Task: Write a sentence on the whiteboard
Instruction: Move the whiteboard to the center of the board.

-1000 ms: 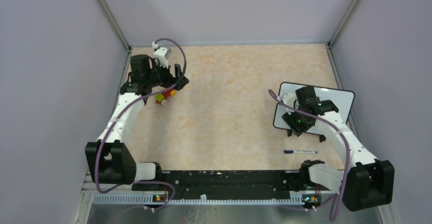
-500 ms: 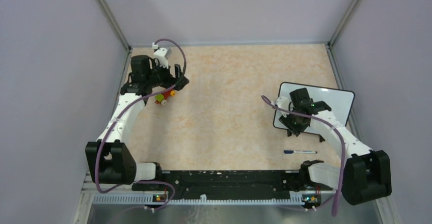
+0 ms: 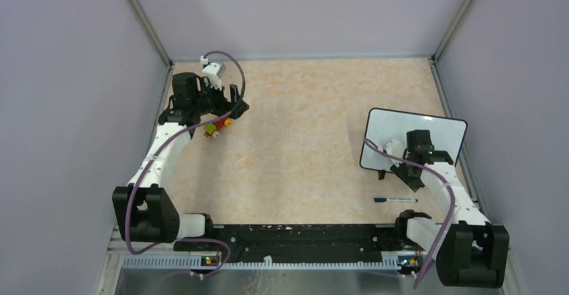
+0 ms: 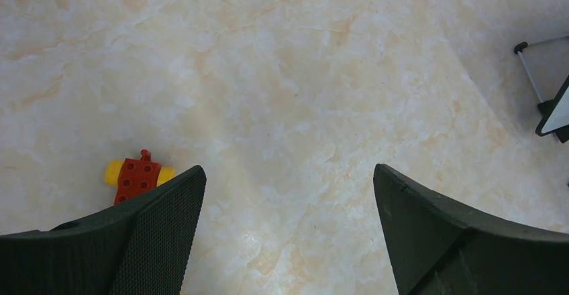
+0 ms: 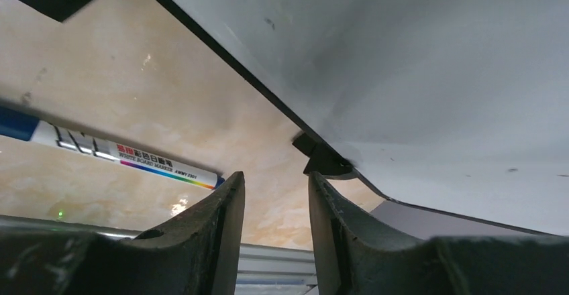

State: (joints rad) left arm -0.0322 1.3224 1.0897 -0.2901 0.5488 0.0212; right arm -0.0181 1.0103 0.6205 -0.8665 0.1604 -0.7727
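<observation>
The whiteboard [image 3: 439,129] lies tilted at the right of the table, its white face bare; the sentence is not in view. In the right wrist view the whiteboard [image 5: 416,60] fills the upper right, with a black foot [image 5: 322,158] under its edge. My right gripper [image 3: 408,175] hangs over the board's near edge, and in its own view the right gripper [image 5: 276,178] is open with a narrow gap and nothing in it. A blue-capped marker [image 3: 396,200] lies on the table just nearer; this marker [image 5: 121,154] sits left of the jaws. My left gripper [image 3: 235,104] is wide open at the far left.
A small red and yellow toy block [image 3: 216,129] lies by the left gripper; in the left wrist view the block [image 4: 136,175] sits just beyond the left finger. The whiteboard's corner [image 4: 545,57] shows at that view's right edge. Grey walls enclose the table.
My right gripper has drawn back from over the board's left part toward its near edge and the marker, with the jaws narrowing. The left arm has not moved.
</observation>
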